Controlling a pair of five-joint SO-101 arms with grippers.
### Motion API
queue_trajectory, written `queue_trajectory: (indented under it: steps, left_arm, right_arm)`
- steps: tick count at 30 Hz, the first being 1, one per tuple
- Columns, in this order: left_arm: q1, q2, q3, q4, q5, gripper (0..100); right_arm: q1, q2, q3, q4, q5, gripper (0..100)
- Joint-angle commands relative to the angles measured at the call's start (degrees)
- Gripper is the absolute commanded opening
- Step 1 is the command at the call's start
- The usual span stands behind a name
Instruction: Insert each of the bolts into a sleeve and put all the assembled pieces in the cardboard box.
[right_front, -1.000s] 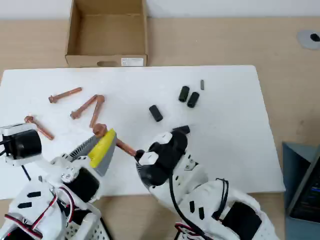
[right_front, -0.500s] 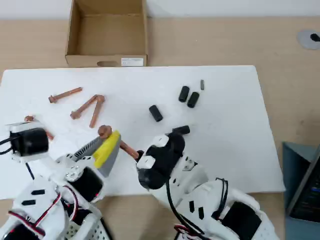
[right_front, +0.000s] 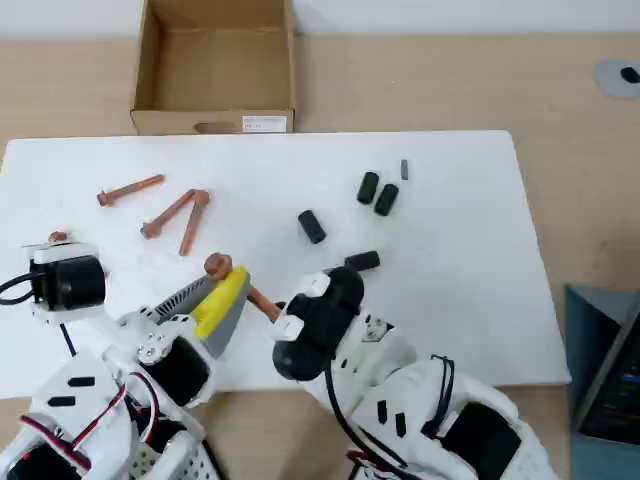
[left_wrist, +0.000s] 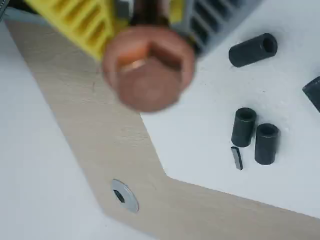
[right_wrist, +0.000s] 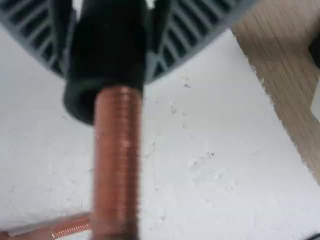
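The left gripper (right_front: 222, 276) has slid right towards the other arm, and its yellow and grey fingers (left_wrist: 75, 25) are clamped tight on a copper-coloured metal bolt (left_wrist: 148, 67) just under the head. The threaded shaft meets the open end of a short black cylindrical sleeve (right_wrist: 106, 60), pinched firmly in the right gripper (right_wrist: 107, 30). All this is above the white mat (right_front: 450, 250), with the brown cardboard box (right_front: 200, 121) at the mat's far edge.

bolt (right_wrist: 116, 160) coppery metal, threaded, slight sheen; sleeve (right_wrist: 106, 55) matt black plastic; table (right_front: 450, 80) pale wood grain; box (right_front: 180, 120) matt cardboard.
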Motion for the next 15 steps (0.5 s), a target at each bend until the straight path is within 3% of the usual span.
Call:
queue_trajectory:
  steps: [1, 5, 15]
  left_arm:
    - [0.00, -0.04, 0.09, -0.26, 0.09, 0]
    - [-3.08, -0.04, 0.09, -0.26, 0.09, 0]
    - [-2.90, -0.04, 0.79, -0.26, 0.09, 0]
  right_arm:
    - [-0.92, -0.48, -0.31, -1.76, 0.44, 0.9]
    - [-0.92, -0.48, -0.31, -1.76, 0.44, 0.9]
    - [-0.92, -0.22, -0.31, -1.76, 0.44, 0.9]
